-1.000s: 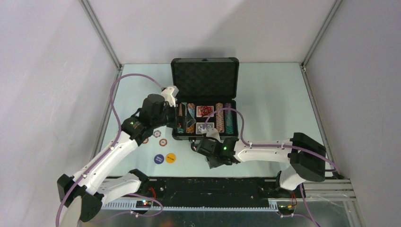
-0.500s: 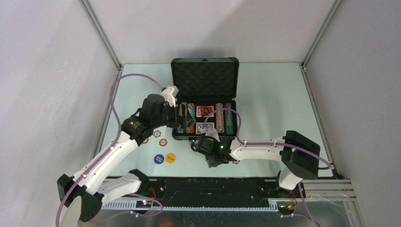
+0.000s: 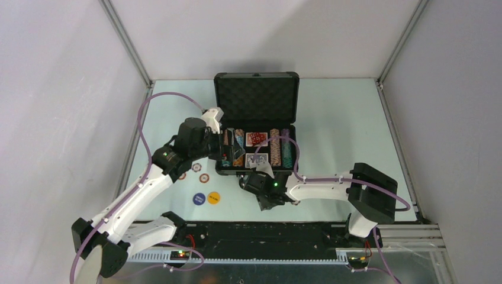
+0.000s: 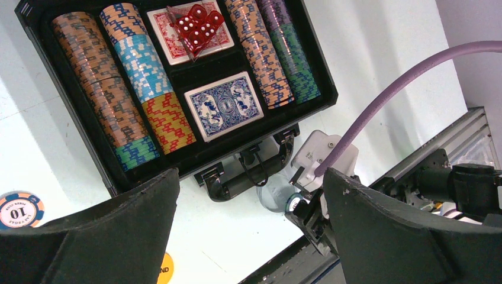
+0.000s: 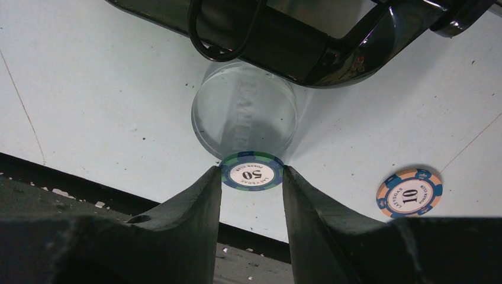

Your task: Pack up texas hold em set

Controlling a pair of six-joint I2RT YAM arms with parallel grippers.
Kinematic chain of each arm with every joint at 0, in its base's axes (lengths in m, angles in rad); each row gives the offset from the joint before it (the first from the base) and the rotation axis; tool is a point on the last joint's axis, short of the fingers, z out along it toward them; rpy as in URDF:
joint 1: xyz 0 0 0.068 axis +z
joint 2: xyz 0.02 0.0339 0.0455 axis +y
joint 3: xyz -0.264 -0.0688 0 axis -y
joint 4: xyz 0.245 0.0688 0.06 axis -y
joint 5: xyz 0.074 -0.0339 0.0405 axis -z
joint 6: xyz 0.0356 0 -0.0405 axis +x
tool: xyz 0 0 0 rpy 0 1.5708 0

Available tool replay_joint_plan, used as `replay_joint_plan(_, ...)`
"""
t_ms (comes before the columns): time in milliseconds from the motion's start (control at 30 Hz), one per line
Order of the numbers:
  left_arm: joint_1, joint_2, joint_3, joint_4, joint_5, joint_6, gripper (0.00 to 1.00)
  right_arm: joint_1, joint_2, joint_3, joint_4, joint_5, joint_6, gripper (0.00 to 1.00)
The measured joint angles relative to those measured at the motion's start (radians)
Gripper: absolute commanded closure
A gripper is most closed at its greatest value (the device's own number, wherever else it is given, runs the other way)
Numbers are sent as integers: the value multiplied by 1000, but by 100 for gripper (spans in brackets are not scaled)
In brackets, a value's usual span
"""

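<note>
The black case (image 3: 256,97) lies open at the table's middle, lid up. Its tray (image 4: 308,103) holds rows of striped chips (image 4: 112,100), a red deck (image 4: 171,35) with red dice (image 4: 198,26) on it, and a blue deck (image 4: 225,105). My right gripper (image 5: 253,177) is low in front of the handle (image 5: 296,56), partly open, with a green-and-blue 50 chip (image 5: 253,172) between its fingertips. A clear round button (image 5: 244,112) lies just beyond the chip. My left gripper (image 4: 251,236) hangs open and empty over the case's left front.
An orange-and-blue 10 chip (image 5: 409,193) lies right of the right gripper. Three loose chips (image 3: 196,167) and the blue (image 3: 199,198) and yellow (image 3: 214,197) buttons lie left of the case. A purple cable (image 4: 379,100) crosses near the case. The arm bases' rail (image 3: 266,234) borders the near edge.
The right arm's elbow has drifted left while its gripper stays by the handle. The left arm has not moved.
</note>
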Motion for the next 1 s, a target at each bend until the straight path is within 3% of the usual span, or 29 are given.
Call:
replay_joint_plan(400,0,0,0,0,0,0,4,0,5,0,16,-1,-2,42)
replay_joint_plan(1000,0,0,0,0,0,0,4,0,5,0,17,-4,-2,40)
